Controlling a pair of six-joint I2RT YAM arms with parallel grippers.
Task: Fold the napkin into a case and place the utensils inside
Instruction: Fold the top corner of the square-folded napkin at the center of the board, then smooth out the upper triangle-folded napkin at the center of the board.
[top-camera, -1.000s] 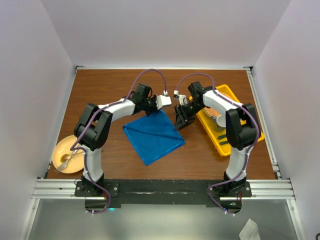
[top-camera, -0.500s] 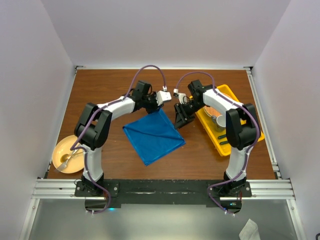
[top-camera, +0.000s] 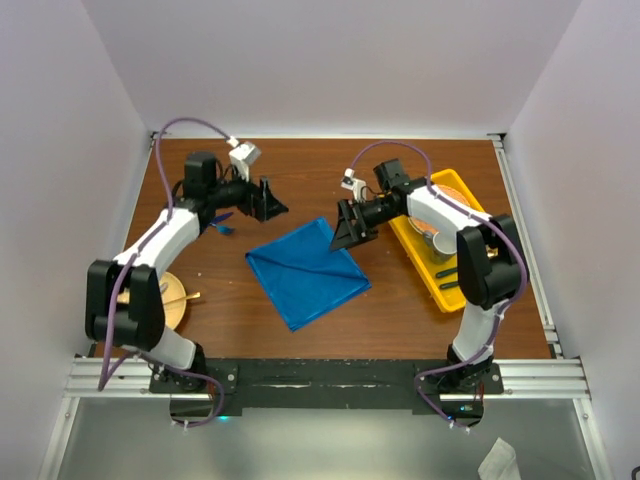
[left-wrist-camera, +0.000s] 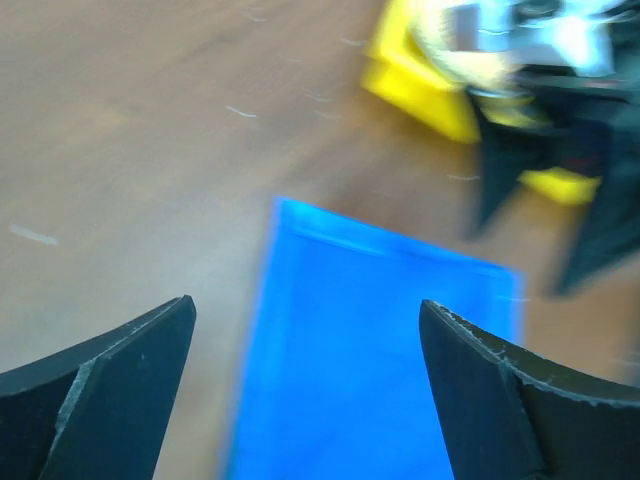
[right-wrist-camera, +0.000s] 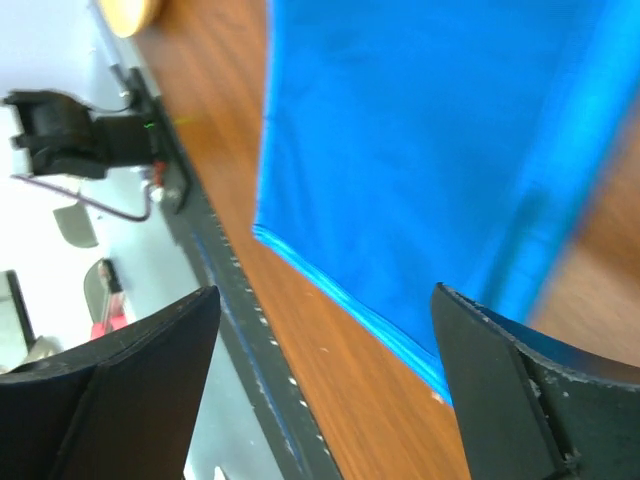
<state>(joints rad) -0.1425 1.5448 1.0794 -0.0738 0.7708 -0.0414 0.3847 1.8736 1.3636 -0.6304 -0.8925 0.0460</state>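
Note:
The bright blue napkin (top-camera: 305, 270) lies flat on the brown table, folded into a rough diamond shape. It fills the lower part of the left wrist view (left-wrist-camera: 370, 360) and the top of the right wrist view (right-wrist-camera: 430, 120). My left gripper (top-camera: 272, 203) hovers open, left of and behind the napkin's far corner, holding nothing. My right gripper (top-camera: 350, 238) stands open over the napkin's far-right edge, also empty. Of the utensils, a thin blue piece (top-camera: 222, 220) shows beside my left forearm.
A yellow tray (top-camera: 470, 262) holding a bowl and dark items sits at the right, close to the right arm. A tan plate (top-camera: 178, 300) with a gold spoon lies at the left, partly under the left elbow. The black table rail (right-wrist-camera: 230, 330) runs along the near edge.
The left gripper let go of the napkin's far corner, opened wide and swung back to the left. The right gripper opened and shifted slightly left over the napkin's edge.

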